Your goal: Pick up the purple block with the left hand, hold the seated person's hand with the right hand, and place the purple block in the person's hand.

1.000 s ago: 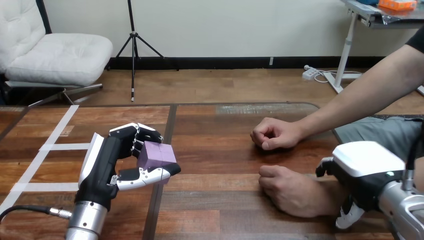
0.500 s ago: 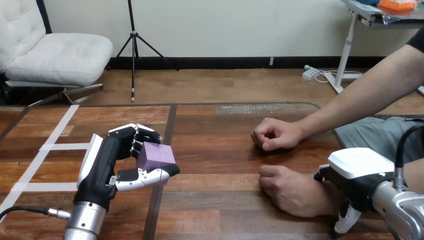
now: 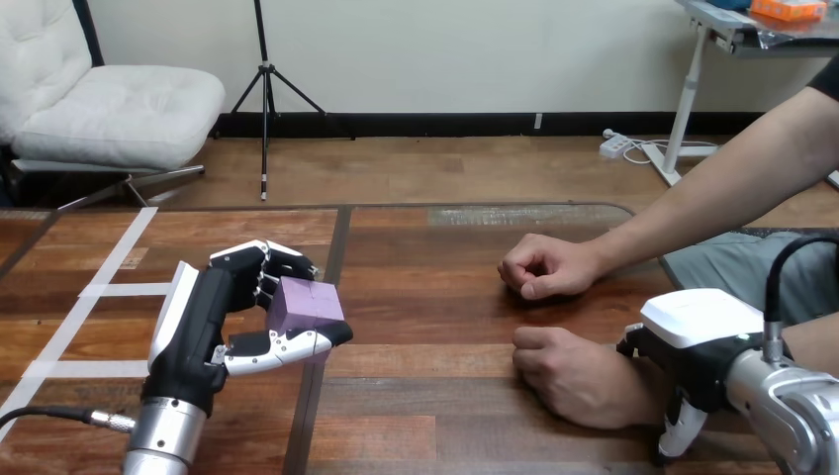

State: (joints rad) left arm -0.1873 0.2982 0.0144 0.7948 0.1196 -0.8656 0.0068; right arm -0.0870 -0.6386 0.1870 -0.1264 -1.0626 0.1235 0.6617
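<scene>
A purple block [image 3: 305, 303] is lifted well above the table's left half, with my left hand [image 3: 213, 317] shut on it, thumb under its near side and fingers curled over its far side. The person's near hand [image 3: 574, 371] lies knuckles up, loosely closed, on the wooden table [image 3: 425, 247] at the lower right. My right hand [image 3: 698, 332] sits against that hand's wrist, its white back facing up. I cannot tell whether it holds the wrist. The block is well to the left of the person's hand.
The person's far hand [image 3: 544, 265] rests as a fist on the table behind the near one, its forearm running off to the upper right. White tape strips [image 3: 109, 290] mark the table's left side.
My right hand has shifted a little down, still at the person's wrist. My left hand with the block has barely moved.
</scene>
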